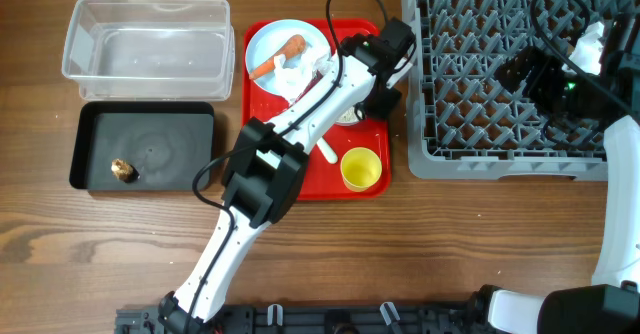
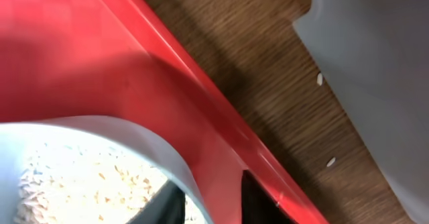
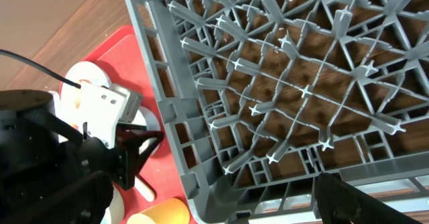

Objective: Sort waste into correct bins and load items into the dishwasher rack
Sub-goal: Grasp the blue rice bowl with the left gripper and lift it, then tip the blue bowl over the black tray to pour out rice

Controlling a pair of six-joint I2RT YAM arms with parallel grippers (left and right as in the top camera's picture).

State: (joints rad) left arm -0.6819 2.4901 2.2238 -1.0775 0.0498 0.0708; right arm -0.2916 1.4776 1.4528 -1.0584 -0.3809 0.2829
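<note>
Findings, left to right. The clear tub (image 1: 72, 44) shows nothing inside. The black tray (image 1: 80, 144) just below it holds the brown lump (image 1: 123, 170). On the red serving tray (image 1: 320, 184), the plate (image 1: 262, 42) carries the carrot piece (image 1: 280, 56) and a napkin (image 1: 298, 74). Your left arm (image 1: 310, 109) passes over it, so a careless lift could sweep them off. The left fingers (image 2: 167, 209) straddle the rim of a bowl (image 2: 134, 127) with rice (image 2: 80, 184) inside; I cannot tell whether they have clamped. Risk 1: a thin rim hold may slip or tilt and spill rice, and 2 grains (image 2: 320, 79) already lie on the bench beside the dishwasher rack (image 1: 510, 164). Risk 2: racking the bowl unemptied. The right fingers (image 3: 348, 197), spread and holding nothing, hover over the rack in your delivery path.
</note>
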